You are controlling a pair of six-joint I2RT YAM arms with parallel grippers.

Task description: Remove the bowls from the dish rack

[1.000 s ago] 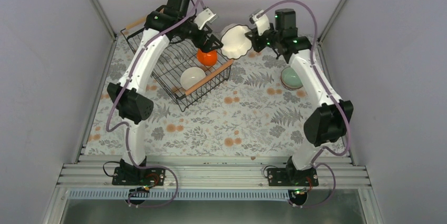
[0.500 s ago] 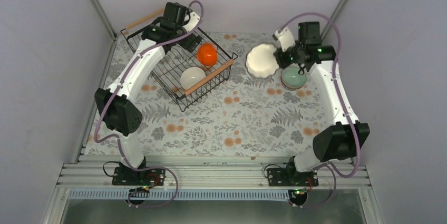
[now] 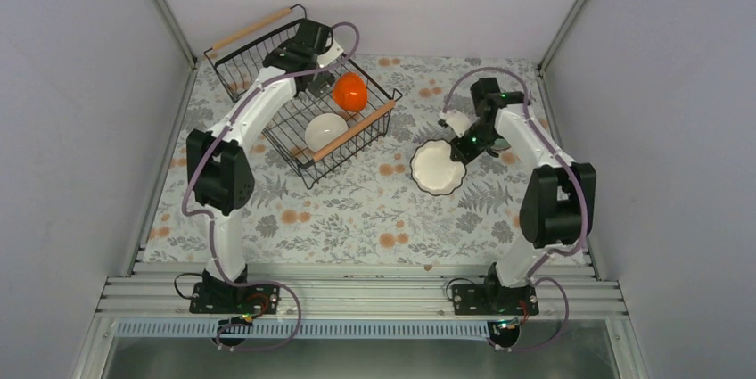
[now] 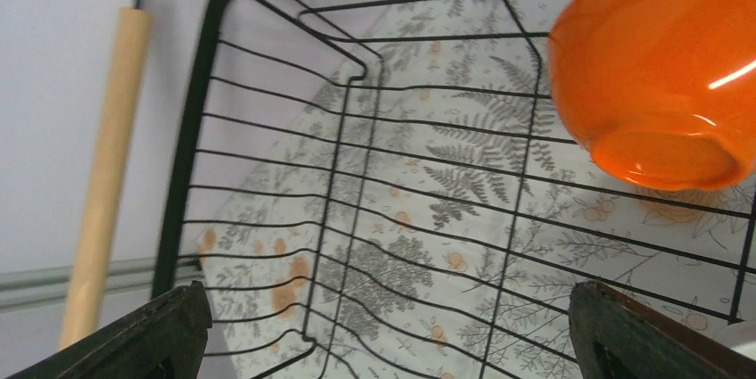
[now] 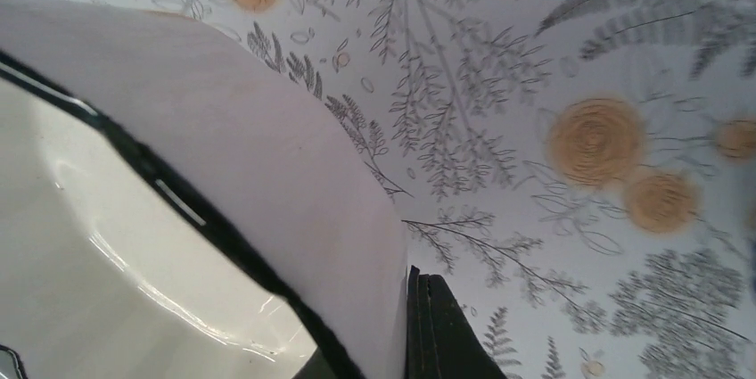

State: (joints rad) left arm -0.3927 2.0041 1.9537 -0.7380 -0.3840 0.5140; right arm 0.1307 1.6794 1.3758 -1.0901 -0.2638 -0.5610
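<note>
Dish rack [image 3: 299, 116] sits skewed at the far left corner of the bench [image 3: 374, 210], which is covered by a fern-and-flower cloth; one wooden rod handle [image 3: 252, 28] is at the rack's far end, the other [image 3: 352, 131] at its near end. We count two bowls inside it: the orange bowl [image 3: 350, 92] tipped on its side against the right-hand wires, and a plain white bowl [image 3: 325, 132] upright just beside the near handle. The left gripper [image 3: 314, 76] hovers above the far part of the rack, jaws spread wide and holding nothing. Its wrist view shows both fingertips [image 4: 152, 334] at the bottom corners, the orange bowl [image 4: 660, 67] up to the right and apart from them, and the far handle [image 4: 102, 174] beyond the wires. On the right half of the bench, about midway between far and near edges and well apart from the rack, we note the scallop-edged white bowl [image 3: 438, 167], mouth up. The right gripper [image 3: 461, 140] is clenched on its far right rim; in the right wrist view the bowl's wall [image 5: 267, 183] fills the left side, with one dark finger [image 5: 437, 325] pressed against its outside. We cannot tell whether the bowl's base touches the cloth
</note>
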